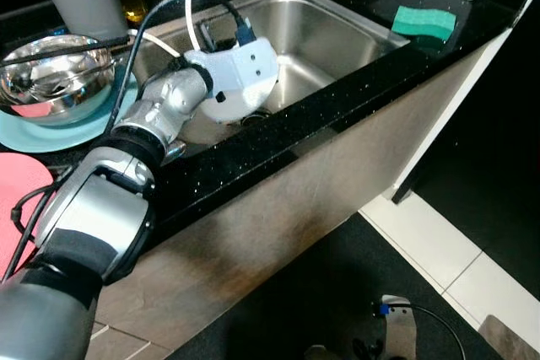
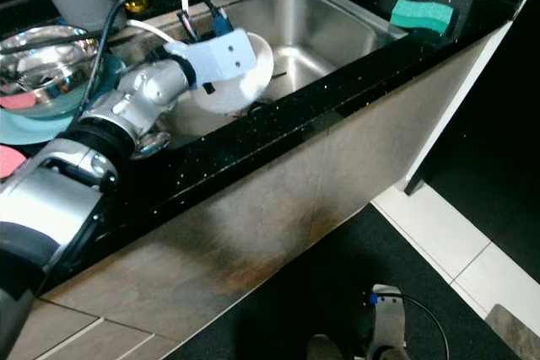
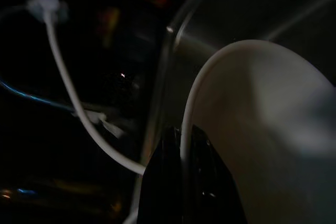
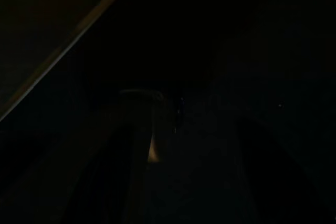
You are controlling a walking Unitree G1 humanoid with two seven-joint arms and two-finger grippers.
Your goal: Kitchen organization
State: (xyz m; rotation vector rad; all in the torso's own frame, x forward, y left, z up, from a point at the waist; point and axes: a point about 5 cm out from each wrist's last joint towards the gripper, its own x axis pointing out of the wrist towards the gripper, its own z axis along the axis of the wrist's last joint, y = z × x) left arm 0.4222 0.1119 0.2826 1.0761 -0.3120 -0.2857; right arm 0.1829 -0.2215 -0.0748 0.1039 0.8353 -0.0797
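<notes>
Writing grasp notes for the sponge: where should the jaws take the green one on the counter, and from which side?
Grip the green sponge across its two long sides, coming from straight above; it lies flat on the counter beside the sink, top face open.

head views: evenly lit, sharp | sink (image 1: 337, 35): soft glare | wrist views: dark, murky

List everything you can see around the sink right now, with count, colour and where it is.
Bowl: one, white, held on edge over the sink.
Sink: one, stainless steel, set in the counter.
Counter: one, black speckled.
Sponge: one, green, on the counter right of the sink.
Bowl: one, shiny metal, on a teal plate left of the sink.
Floor: white tiles beside a dark mat.
Left gripper: jaws shut on the bowl's rim.
Right gripper: wrist view too dark to tell.
</notes>
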